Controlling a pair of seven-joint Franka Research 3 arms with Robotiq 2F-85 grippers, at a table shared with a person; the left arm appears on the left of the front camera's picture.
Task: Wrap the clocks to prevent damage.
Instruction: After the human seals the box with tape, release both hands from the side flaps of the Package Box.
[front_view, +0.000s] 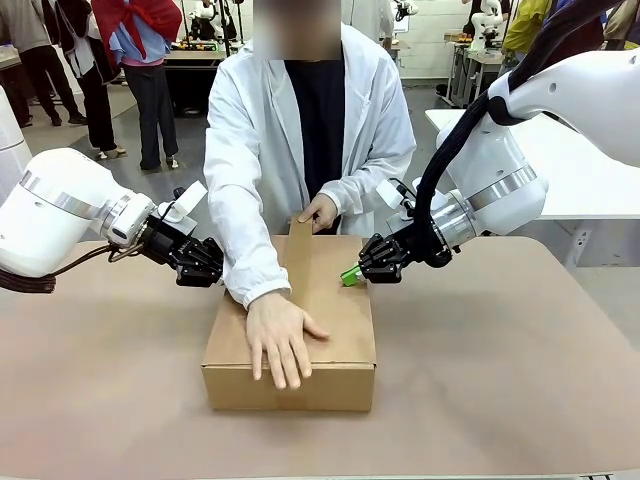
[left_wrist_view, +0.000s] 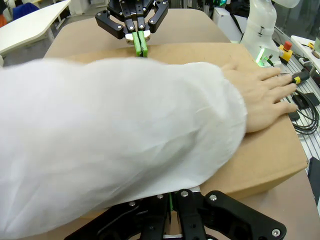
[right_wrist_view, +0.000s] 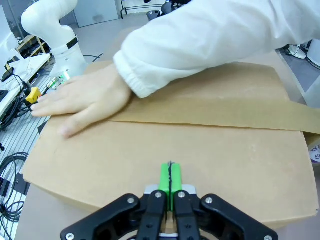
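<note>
Box being taped; wrapping stage judged complete.
The person's hand (front_view: 281, 340) pressed the closed cardboard box (front_view: 340, 310) flat; the clocks were presumably inside, unseen. The left gripper (front_view: 205, 262) and right gripper (front_view: 352, 274) were clenched, empty.

I see the closed brown cardboard box (front_view: 300, 340) mid-table (front_view: 500, 400); my left pincer (front_view: 205, 262) flanks its left, right pincer (front_view: 352, 274) its right; the person's hand (front_view: 280, 340) lies flat on top.
</note>
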